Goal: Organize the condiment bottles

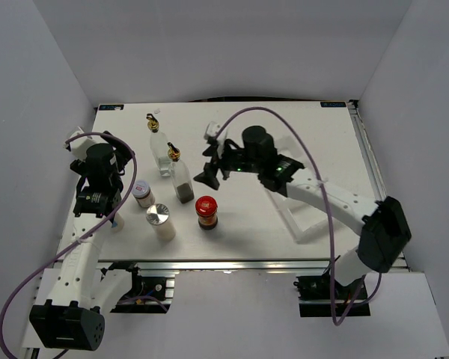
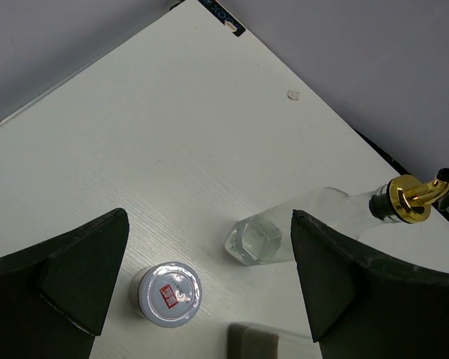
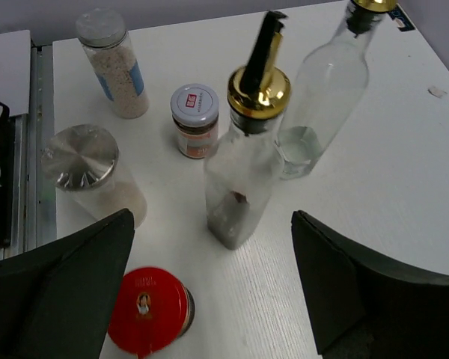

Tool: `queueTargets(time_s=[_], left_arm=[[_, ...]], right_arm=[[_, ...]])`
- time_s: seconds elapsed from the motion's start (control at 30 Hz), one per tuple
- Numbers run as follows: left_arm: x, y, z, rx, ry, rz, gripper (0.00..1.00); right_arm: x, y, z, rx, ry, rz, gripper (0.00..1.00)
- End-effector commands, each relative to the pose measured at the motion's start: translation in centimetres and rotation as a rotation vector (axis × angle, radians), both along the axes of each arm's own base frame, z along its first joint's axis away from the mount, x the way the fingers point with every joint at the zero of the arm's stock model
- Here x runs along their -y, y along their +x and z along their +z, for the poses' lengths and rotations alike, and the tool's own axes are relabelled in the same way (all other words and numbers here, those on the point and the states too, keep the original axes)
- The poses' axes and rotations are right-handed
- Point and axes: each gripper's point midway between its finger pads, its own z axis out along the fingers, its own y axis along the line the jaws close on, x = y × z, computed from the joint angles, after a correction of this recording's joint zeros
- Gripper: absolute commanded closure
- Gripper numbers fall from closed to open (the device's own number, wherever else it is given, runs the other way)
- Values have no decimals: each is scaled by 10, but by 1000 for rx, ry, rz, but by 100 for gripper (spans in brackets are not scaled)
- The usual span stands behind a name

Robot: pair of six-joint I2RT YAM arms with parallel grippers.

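Six condiment bottles stand left of centre on the table. The clear cruet (image 1: pixel 162 155) with a little liquid and a gold pourer stands farthest back. The cruet with dark contents (image 1: pixel 182 182) stands just in front of it. The white-lidded labelled jar (image 1: pixel 142 193), the silver-lidded shaker (image 1: pixel 159 221) and the red-lidded jar (image 1: pixel 206 212) stand nearer. My left gripper (image 1: pixel 124 166) is open and empty above the white-lidded jar (image 2: pixel 169 294) and the clear cruet (image 2: pixel 299 228). My right gripper (image 1: pixel 208 164) is open and empty, just right of the dark cruet (image 3: pixel 243 172), with the red-lidded jar (image 3: pixel 148 312) by its left finger.
A tall shaker with a blue label (image 3: pixel 114 66) stands beyond the white-lidded jar (image 3: pixel 195 120) and the silver-lidded shaker (image 3: pixel 90 176), partly hidden by the left arm in the top view. A white divided tray (image 1: pixel 308 222) lies at the right, under the right arm.
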Motion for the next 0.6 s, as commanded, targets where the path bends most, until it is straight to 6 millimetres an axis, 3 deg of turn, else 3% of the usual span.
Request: queueTargets(time_s=[0.0,0.13,0.2,0.37,0.47,0.57], left_arm=[[2,2,1,17,0,-20,2],[3,3,1,20,-2,-24,2],[4,3,-1,19,-4,-26,2],[4,4,0,23,-7,-27,2],[4,3,-1,24,-7,-24,2],[2,2,-1,22,-4,-15,2]], right_arm=[[-39,10,30,114,75,0,11],[-71,32,27,115,115,-81,11],[-82,34,35,101,158,-79,10],[-102,47,32,71,224,-109,12],[-109,52,31,61,251,-116,21],[-115,50,27,49,259,-100,41]])
